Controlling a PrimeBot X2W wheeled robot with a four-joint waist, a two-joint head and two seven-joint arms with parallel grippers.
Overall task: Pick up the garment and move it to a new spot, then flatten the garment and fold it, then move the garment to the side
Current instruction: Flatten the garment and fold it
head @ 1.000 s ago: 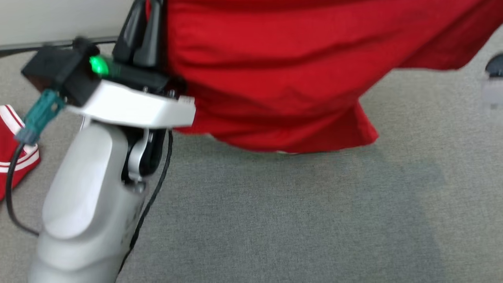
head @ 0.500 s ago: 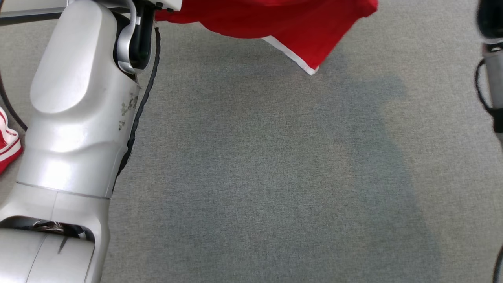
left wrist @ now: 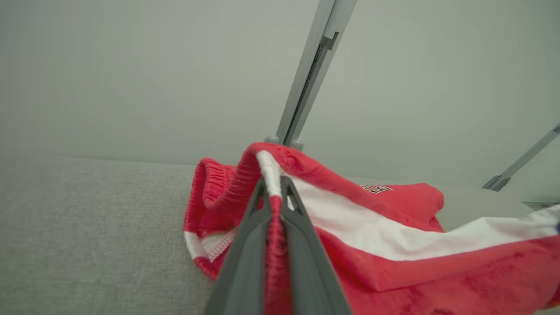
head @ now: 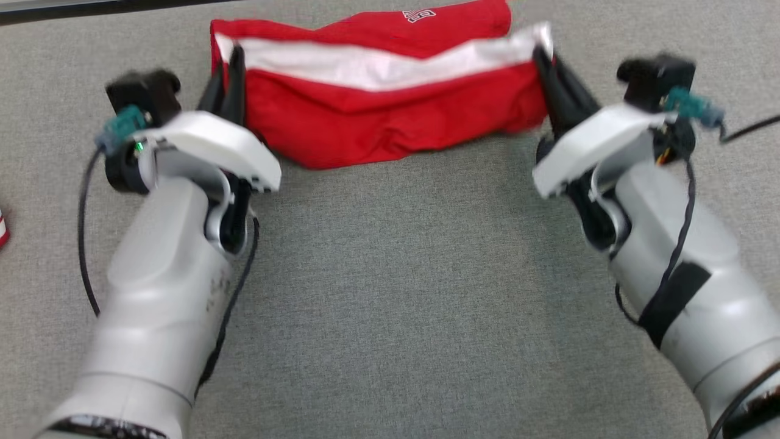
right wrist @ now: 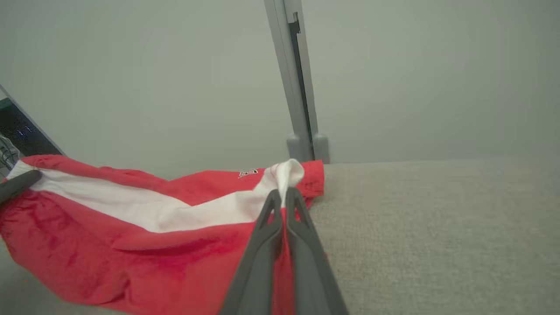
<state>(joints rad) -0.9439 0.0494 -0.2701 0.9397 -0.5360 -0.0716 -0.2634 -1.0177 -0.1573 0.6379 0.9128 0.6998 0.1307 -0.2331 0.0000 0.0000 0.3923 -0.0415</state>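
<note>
Found garment [head: 378,122] slung between the grippers, its lower edge resting on grey surface [head: 396,292]. Found left gripper [head: 226,61] pinched tight on its waistband corner and right gripper [head: 544,61] pinched on the white-striped corner opposite. Judged as mid-task: moved to its spot, possibly mid-fold; cannot tell which. Left to do: flattening, finishing the fold, moving aside. Noted post [left wrist: 306,83] and wall well beyond both fingertips, past the table's far edge. Noted red-and-white cloth [head: 2,225] well left of left gripper.
</note>
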